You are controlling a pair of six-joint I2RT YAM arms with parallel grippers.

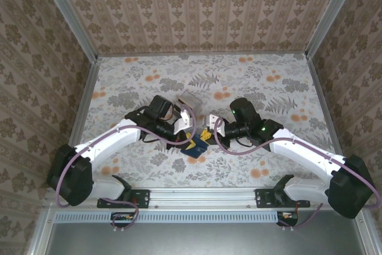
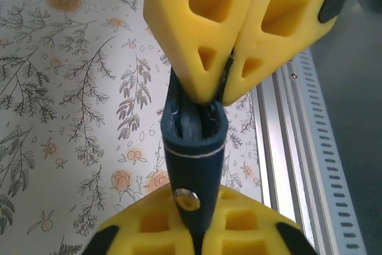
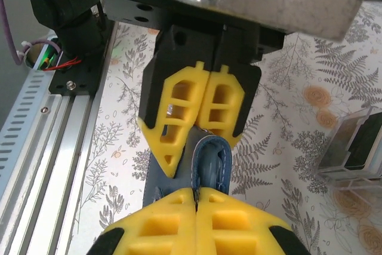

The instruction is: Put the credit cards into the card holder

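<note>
Both arms reach in near the middle of the floral table's near edge, left gripper [image 1: 190, 139] and right gripper [image 1: 206, 136] meeting at the dark blue card holder [image 1: 194, 150], small pale box [image 1: 191, 99] just behind.

I saw a staged robot test cell: damask wallpaper panels [image 1: 203, 4] in aluminium framing [image 1: 67, 13] boxed a floral-covered table [image 1: 137, 79], with both arm bases [image 1: 70, 177] bolted to a slotted aluminium rail [image 1: 203, 196].

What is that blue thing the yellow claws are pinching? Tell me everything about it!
It's the card holder, a dark blue, leathery-looking pouch with pale stitching and a shiny round snap. It is on edge over the flowery table, pinched from opposite ends by the left gripper and the right gripper.
</note>
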